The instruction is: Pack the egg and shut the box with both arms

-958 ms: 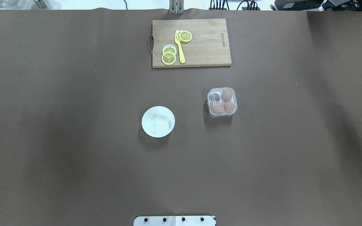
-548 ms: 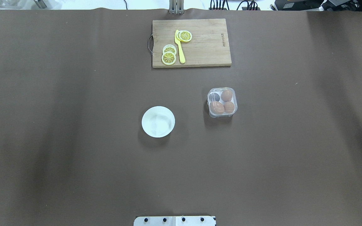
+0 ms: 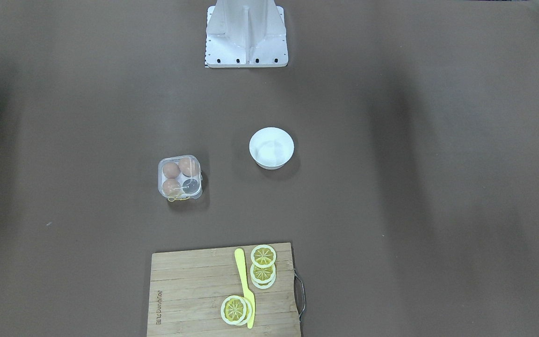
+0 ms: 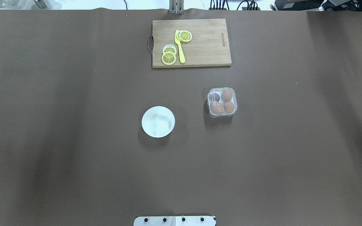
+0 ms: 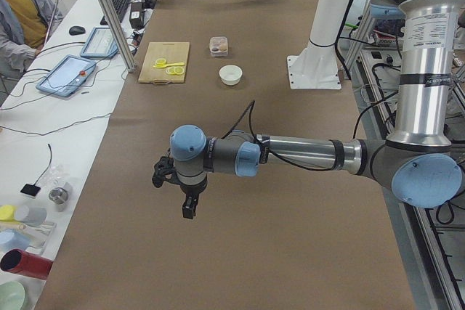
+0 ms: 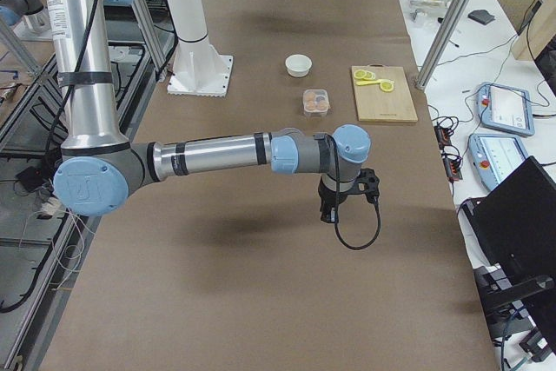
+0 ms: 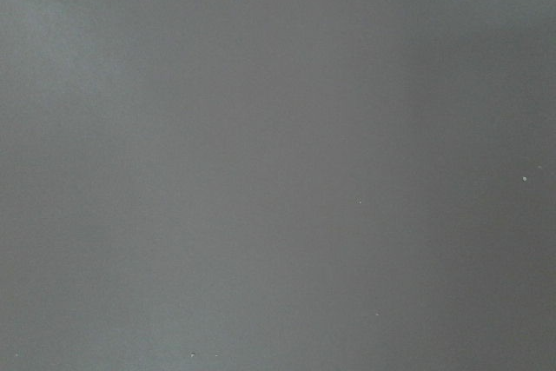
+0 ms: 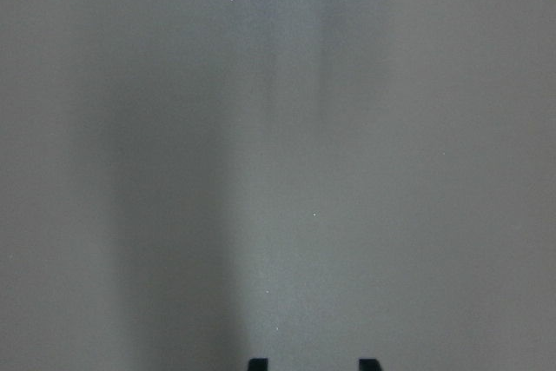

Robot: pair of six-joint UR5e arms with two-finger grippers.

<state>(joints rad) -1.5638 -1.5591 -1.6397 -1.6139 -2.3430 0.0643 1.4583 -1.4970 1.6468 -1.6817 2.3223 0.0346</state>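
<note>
Clear plastic box (image 4: 221, 115) sits a little right of the white bowl (image 4: 158, 121) and slightly farther from the robot. Its see-through lid looks down flat, so packing and closing both seem done. Three smooth orange-brown eggs (image 4: 216, 107) fill three of the four round cells, and the dark spare cell is on the bowl's side. No telling which one is the packed egg. A thin yellow string (image 3: 177, 198) dangles off the box's far wall. The bowl is round and matte-looking on the brown paper-like table cover (image 4: 74, 141).

Both grippers hang well away from the bowl. The right gripper (image 8: 314, 362) has its two black tips apart with nothing between them. The left gripper (image 5: 187, 212) is empty, but too small to tell whether it is open.
</note>
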